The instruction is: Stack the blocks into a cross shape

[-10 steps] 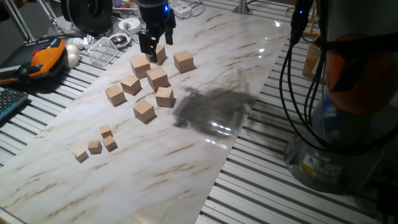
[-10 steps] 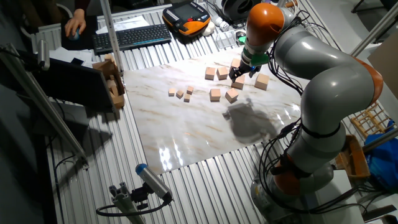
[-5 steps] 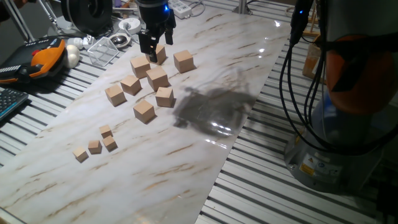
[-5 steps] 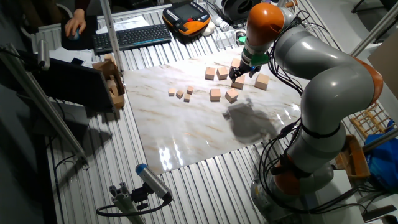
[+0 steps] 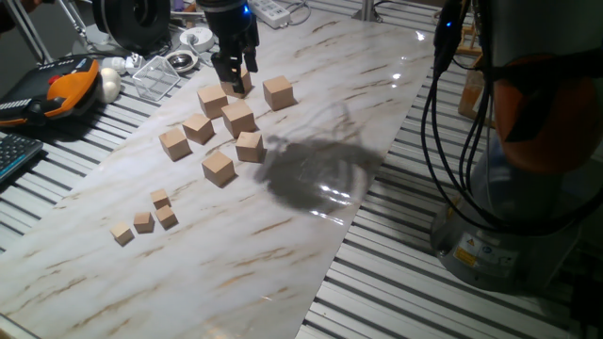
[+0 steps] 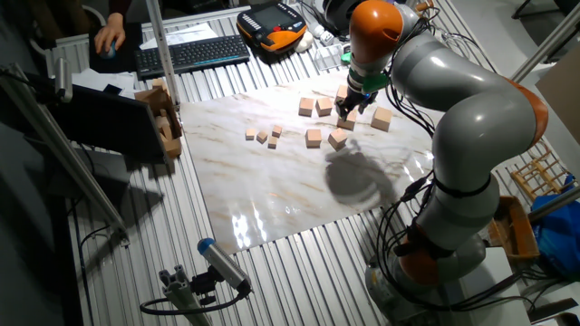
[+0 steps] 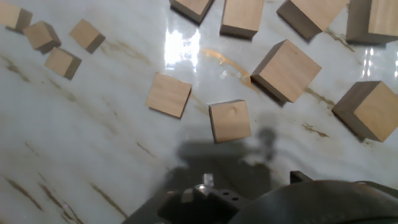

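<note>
Eight larger tan wooden blocks lie scattered on the marble board; none are stacked. In one fixed view they spread from the far block to the near block. My gripper hovers at the far edge of the group, its fingers apart, with one block showing between or just behind them. It holds nothing. The other fixed view shows the gripper above the same cluster. The hand view looks down on loose blocks, one nearly below; no fingertips show there.
Four much smaller cubes lie at the board's left end, also top left in the hand view. An orange pendant, a clear tray and a keyboard lie beyond the board. The robot base stands right.
The arm has shifted slightly to the left while the gripper began closing in place over the far blocks, and the arm's shadow on the board moved left too. No block has moved.
</note>
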Action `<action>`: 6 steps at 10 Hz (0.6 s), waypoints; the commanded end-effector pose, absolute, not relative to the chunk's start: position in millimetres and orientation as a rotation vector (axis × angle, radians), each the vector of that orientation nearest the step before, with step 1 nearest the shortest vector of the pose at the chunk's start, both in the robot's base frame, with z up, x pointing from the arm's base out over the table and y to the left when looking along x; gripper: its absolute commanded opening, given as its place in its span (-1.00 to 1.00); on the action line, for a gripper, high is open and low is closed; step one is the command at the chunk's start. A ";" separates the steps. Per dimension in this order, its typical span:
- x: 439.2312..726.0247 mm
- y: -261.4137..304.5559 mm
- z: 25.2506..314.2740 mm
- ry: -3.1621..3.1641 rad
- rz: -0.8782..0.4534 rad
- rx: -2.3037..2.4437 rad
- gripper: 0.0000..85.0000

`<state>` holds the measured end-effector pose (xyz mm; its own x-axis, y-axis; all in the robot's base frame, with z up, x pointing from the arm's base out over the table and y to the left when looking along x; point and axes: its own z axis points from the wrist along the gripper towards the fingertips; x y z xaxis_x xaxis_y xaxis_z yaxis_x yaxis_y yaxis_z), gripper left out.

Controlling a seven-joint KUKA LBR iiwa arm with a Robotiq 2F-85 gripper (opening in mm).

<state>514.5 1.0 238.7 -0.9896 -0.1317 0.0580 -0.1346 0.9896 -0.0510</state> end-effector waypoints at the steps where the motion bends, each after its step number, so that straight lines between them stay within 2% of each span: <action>1: 514.7 0.8 238.2 -3.080 0.085 0.207 -1.00; 4: 516.9 0.7 235.3 -3.085 0.078 0.203 -1.00; 6: 517.0 0.7 236.0 -3.083 0.017 0.166 -1.00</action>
